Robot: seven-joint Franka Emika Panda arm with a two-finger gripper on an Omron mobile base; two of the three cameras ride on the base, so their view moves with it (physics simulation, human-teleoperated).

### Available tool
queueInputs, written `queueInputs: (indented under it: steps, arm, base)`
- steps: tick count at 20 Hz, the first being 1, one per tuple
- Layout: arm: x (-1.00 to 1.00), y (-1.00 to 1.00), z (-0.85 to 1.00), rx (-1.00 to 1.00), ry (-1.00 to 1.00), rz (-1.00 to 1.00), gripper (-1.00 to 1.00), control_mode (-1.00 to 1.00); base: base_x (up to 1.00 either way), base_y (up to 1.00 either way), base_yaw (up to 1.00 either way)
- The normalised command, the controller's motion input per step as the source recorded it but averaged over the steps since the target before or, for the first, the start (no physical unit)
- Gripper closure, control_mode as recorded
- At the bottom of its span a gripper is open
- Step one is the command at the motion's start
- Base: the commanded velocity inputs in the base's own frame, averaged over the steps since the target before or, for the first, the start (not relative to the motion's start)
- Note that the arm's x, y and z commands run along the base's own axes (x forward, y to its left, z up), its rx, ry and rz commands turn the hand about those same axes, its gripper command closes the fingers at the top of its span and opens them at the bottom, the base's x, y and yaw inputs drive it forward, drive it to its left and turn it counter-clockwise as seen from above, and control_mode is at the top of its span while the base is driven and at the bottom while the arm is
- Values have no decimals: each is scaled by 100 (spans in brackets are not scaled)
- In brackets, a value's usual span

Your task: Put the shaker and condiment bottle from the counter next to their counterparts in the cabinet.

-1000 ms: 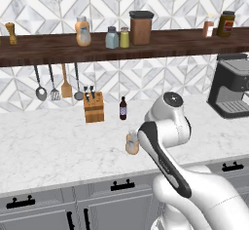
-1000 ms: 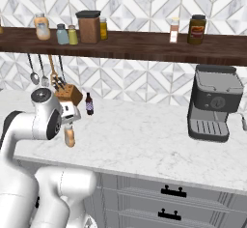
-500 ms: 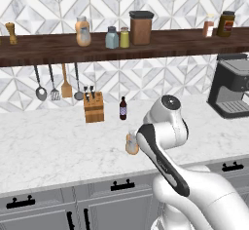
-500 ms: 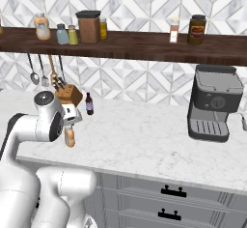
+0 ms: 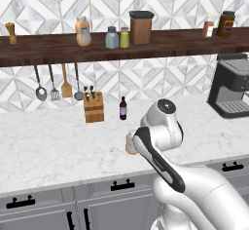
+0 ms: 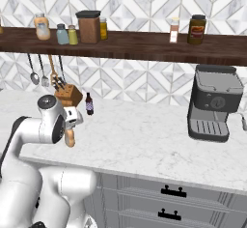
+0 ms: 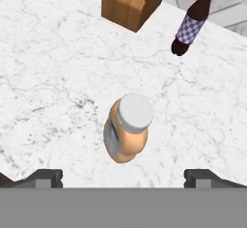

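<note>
One condiment bottle [image 7: 126,133] stands upright beneath the wide-open pincer [image 7: 123,176], half-hidden from base cameras.

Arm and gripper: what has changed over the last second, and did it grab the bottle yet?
The arm has shifted slightly, its elbow edging toward the knife block. Nothing was grabbed: the gripper hangs open above the condiment bottle, which stands on the counter where it was. The shaker and counterparts on the cabinet are unchanged.

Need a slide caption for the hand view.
Open gripper above the orange bottle on the counter.
</note>
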Motion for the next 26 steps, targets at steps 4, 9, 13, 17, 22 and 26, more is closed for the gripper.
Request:
queueInputs:
  steps: [4, 9, 13, 17, 22, 26]
  arm:
    - [14, 5, -18, 0, 0, 0, -100, -100]
    - [12, 5, -20, 0, 0, 0, -100, -100]
    - [17, 1, -21, 0, 0, 0, -100, -100]
    - [20, 0, -20, 0, 0, 0, -100, -100]
    - [17, 0, -19, 0, 0, 0, -100, -100]
    - [7, 2, -24, 0, 0, 0, -100, -100]
  base:
    - [0, 0, 0]
    - [0, 0, 0]
    - [0, 0, 0]
    - [0, 0, 0]
    - [0, 0, 0]
    - [0, 0, 0]
